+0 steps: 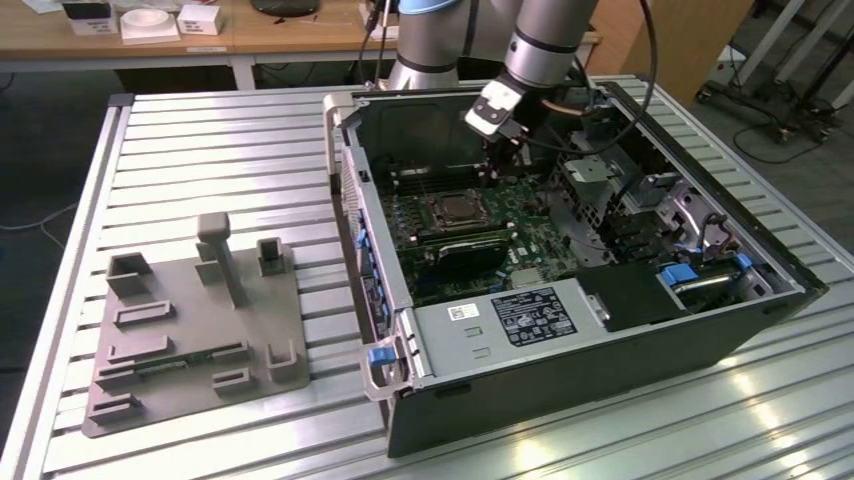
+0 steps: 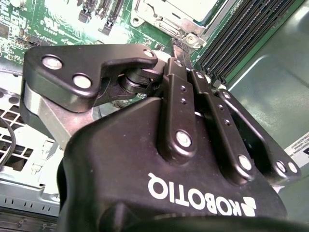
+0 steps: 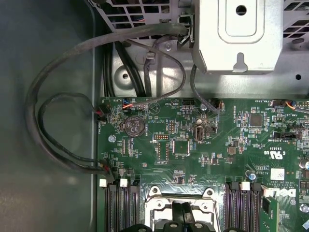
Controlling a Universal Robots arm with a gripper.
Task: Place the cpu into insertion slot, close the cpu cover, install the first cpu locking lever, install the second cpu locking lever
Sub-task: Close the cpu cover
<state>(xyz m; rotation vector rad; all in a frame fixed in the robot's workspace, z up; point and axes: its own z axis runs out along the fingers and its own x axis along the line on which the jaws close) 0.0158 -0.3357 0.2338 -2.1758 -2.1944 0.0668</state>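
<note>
1 open computer case [image 1: 561, 380] lies on the slatted table [image 1: 200, 150], with a grey fixture plate [image 1: 187, 330] beside it toward the exterior view's left. Cables [image 3: 58, 96] loop beside the green motherboard [image 3: 203, 145]. The gripper [image 2: 175, 48], fingers pressed together, hangs over the insertion slot [image 1: 447, 210], hiding much of it. The cpu cover [image 2: 164, 21] lies flat around the pale cpu [image 2: 200, 6], which is cut off at the picture's edge.

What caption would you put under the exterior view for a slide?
Robot gripper reaches into an open computer case on a slatted metal table, poised near the insertion slot on the green motherboard.
</note>
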